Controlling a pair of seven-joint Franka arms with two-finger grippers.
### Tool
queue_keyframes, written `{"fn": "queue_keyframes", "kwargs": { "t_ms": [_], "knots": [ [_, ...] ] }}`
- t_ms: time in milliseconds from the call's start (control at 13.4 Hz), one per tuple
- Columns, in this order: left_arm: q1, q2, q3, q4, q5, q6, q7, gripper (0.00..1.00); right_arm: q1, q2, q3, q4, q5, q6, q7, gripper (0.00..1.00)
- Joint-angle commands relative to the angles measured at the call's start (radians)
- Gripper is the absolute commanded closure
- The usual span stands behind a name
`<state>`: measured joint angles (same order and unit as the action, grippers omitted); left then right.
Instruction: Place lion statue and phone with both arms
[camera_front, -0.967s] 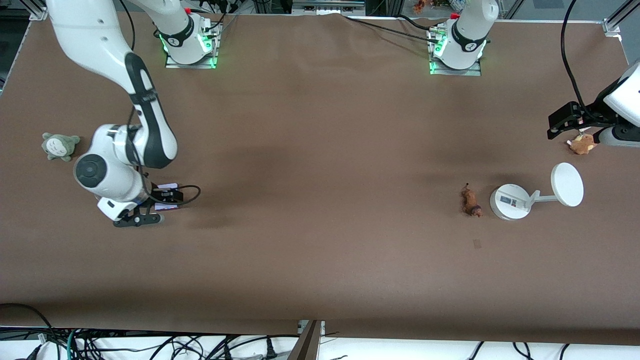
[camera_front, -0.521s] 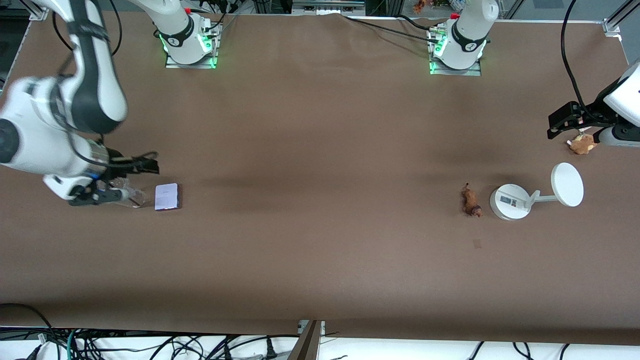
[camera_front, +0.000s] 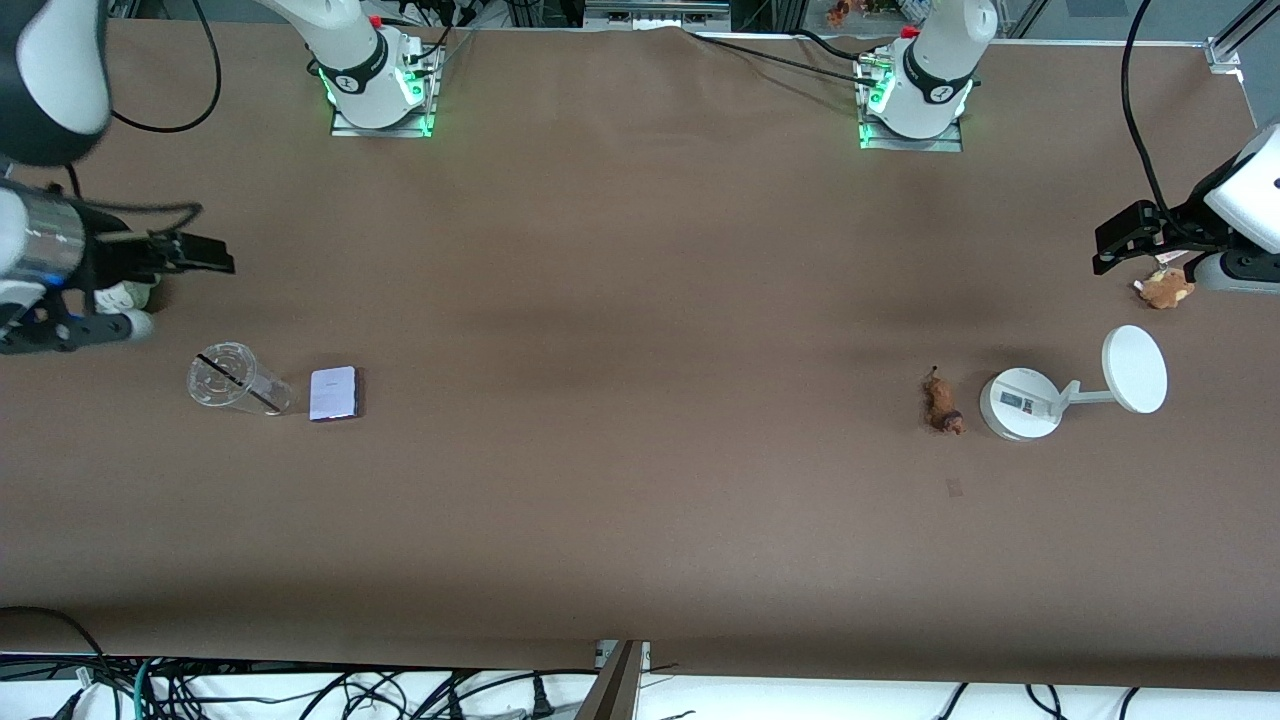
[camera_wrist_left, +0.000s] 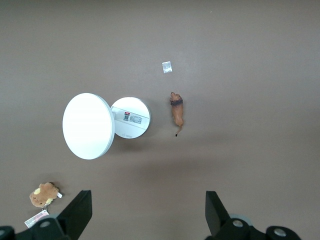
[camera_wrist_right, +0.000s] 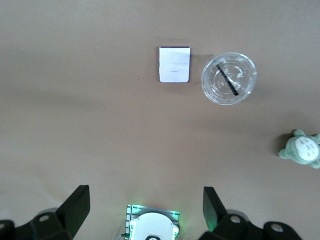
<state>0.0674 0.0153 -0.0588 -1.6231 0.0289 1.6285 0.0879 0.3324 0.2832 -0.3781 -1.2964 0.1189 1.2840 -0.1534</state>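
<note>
Front view, phone (camera_front: 333, 393): flat pale rectangle on the brown counter (camera_front: 640, 500), just beside a clear plastic cup (camera_front: 232, 381).
Lion statue (camera_front: 941, 402): slim reddish-brown figurine beside white round-based stand (camera_front: 1020, 403), long axis toward the camera.
Left tool (camera_wrist_left: 145, 215): fingers apart, above tan plush (camera_front: 1164, 288).
Right tool (camera_wrist_right: 145, 212): fingers apart, empty, above green-grey plush (camera_wrist_right: 302, 149).
</note>
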Motion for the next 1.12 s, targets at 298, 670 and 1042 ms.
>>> {"fn": "queue_keyframes", "kwargs": {
  "t_ms": [298,670,1042],
  "knots": [
    [0.003,-0.006,-0.003,0.014,-0.017,-0.024,0.019,0.0,0.008,-0.041,0.005,0.019,-0.016,-0.034,0.014,0.0],
    [0.005,-0.006,-0.003,0.014,-0.017,-0.024,0.019,0.0,0.007,-0.041,0.004,0.017,-0.016,-0.034,0.008,0.0],
    [0.005,-0.006,-0.003,0.014,-0.018,-0.024,0.019,0.0,-0.031,-0.056,0.022,-0.001,-0.018,-0.032,0.012,0.0]
  ]
}}
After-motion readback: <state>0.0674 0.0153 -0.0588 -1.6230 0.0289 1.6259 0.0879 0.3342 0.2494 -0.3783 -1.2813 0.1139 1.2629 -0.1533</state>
